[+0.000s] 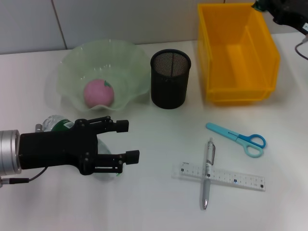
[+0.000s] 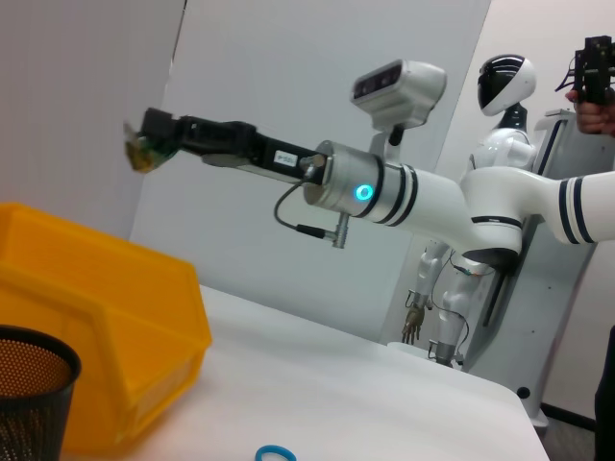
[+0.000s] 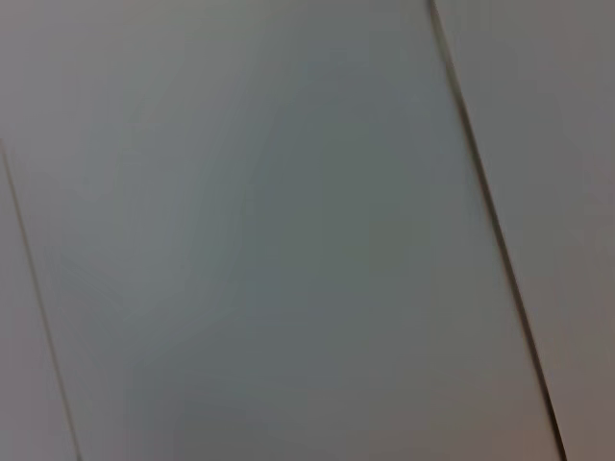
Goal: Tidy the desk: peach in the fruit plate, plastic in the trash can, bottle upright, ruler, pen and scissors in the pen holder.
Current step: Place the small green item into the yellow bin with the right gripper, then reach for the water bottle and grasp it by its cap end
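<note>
A white bench (image 1: 144,207) seen from above. The left arm reaches in low from the left edge, its black left pincer (image 1: 129,140) pointing rightward with fingers spread wide apart, hovering over one clear plastic bottle (image 1: 57,124) with a green label that lies on its side; the arm hides most of the bottle. Behind it sits one pale green wavy fruit plate (image 1: 67,72) holding one pink peach (image 1: 99,93). Just right of the plate stands one black mesh pen holder (image 1: 170,79), and farther right one yellow bin (image 1: 262,57), serving as the trash can. On the near right lie one pair of blue scissors (image 1: 238,138), one silver pen (image 1: 207,173) and one clear ruler (image 1: 231,178); the pen crosses over the ruler. The right arm is raised high over the bin, cut off at the top corner. In the left wrist view the right pincer (image 2: 144,142) pinches a small crumpled plastic scrap (image 2: 135,154), hard to make out.
</note>
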